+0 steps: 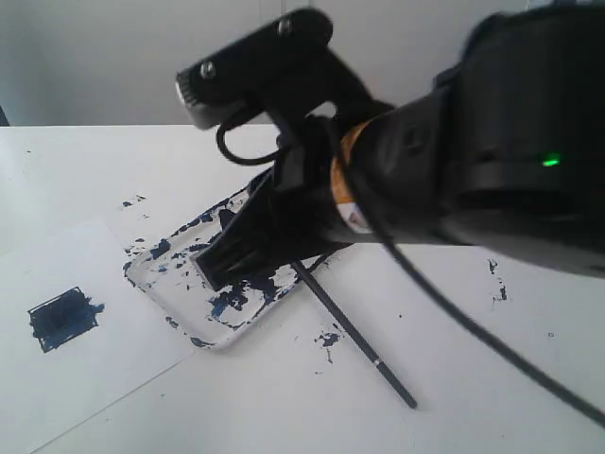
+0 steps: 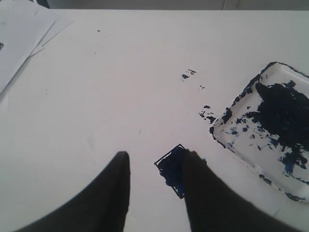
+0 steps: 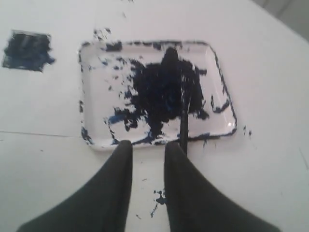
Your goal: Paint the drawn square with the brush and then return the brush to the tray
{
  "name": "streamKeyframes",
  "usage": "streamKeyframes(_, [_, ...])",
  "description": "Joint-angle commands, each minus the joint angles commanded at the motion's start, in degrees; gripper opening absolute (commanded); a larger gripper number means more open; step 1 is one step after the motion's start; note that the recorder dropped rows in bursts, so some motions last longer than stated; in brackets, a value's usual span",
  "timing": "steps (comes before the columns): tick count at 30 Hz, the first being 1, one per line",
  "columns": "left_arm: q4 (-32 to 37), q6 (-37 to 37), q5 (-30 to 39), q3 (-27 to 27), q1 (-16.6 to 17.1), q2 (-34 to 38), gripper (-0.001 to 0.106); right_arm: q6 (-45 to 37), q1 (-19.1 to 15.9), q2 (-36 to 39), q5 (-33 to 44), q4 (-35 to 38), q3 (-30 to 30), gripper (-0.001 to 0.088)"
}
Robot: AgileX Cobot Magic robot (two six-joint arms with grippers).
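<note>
Exterior view: the square [image 1: 64,318] is filled dark blue on its paper sheet [image 1: 66,251], well apart from the tray [image 1: 201,339]. The brush [image 1: 364,345] lies with its bristle end in the tray and its handle sloping over the rim onto the table [image 1: 236,416]. The right gripper [image 1: 217,270] hangs above.

Left wrist view: the left gripper [image 2: 157,157] hovers over the square, jaws apart and empty, idle.

Right wrist view: jaws apart, nothing between them, the brush just beside one finger. Judgement: both steps look done
</note>
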Motion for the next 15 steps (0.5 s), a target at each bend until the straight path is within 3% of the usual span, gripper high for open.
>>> streamKeyframes(5, [0.0,0.8,4.1,0.0,0.0,-11.0,0.041,-7.9,3.9,-18.3,0.0,6.7,3.7,0.0229])
streamKeyframes(8, [-1.2,1.7,4.4,0.1,0.0,-15.2,0.041,-14.6,4.4,-30.9,0.0,8.8,10.0,0.0229])
streamKeyframes(11, [-3.3,4.6,4.1,1.8,0.0,-17.4,0.041,-19.4,4.4,-38.4,-0.3,8.4,14.7,0.0229])
streamKeyframes(15, [-6.4,6.8,1.9,7.5,0.0,-19.7,0.041,-22.5,4.4,-44.1,-4.5,1.8,22.8,0.0229])
